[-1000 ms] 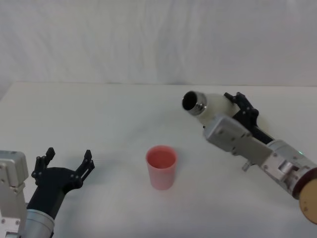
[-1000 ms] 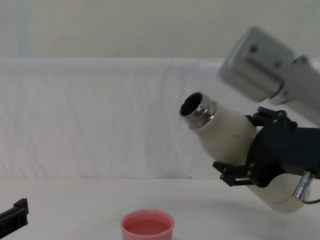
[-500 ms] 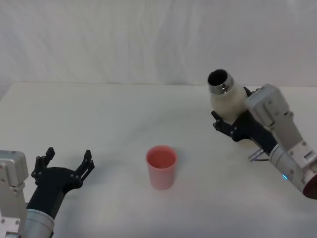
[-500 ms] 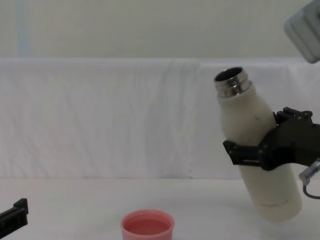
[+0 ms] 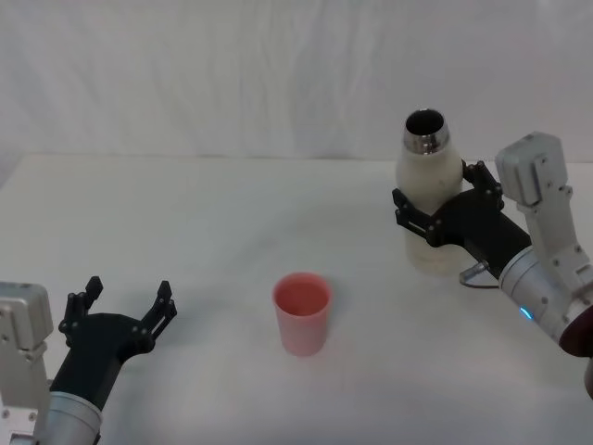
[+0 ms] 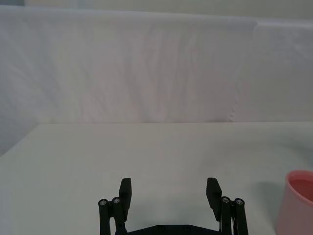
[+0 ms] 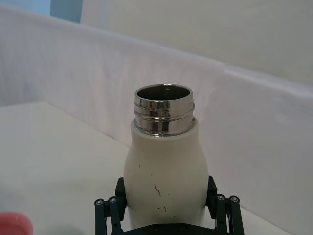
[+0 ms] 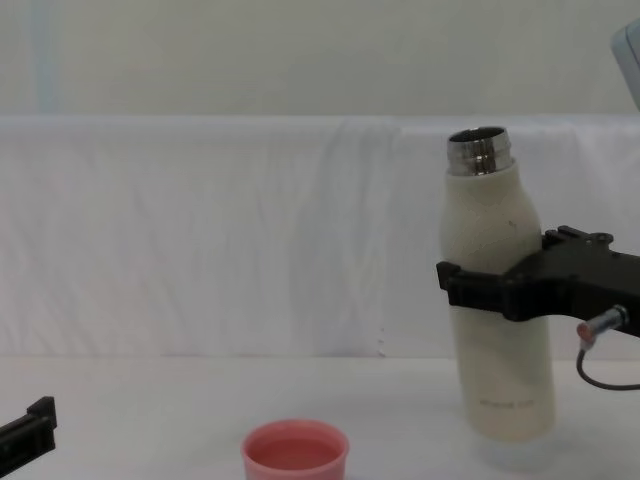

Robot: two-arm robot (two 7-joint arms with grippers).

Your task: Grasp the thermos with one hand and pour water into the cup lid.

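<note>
thermos (image 5: pixel 429 190): back upright from its tilt a second ago, right of the pink cup (image 5: pixel 302 311) lid, right pincer (image 5: pixel 443 215) clamped round its middle. pour judged finished. left pincer (image 5: pixel 125 316): open, idle left of the cup lid, low over the tabletop (image 5: pixel 222 213).

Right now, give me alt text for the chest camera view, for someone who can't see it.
The right gripper is clamped around the middle of an upright cream-white thermos with an open steel neck, at the right of a white table. A small pink cup lid stands at the lower centre, apart from the thermos, and the tip of the left gripper shows at lower left.
</note>
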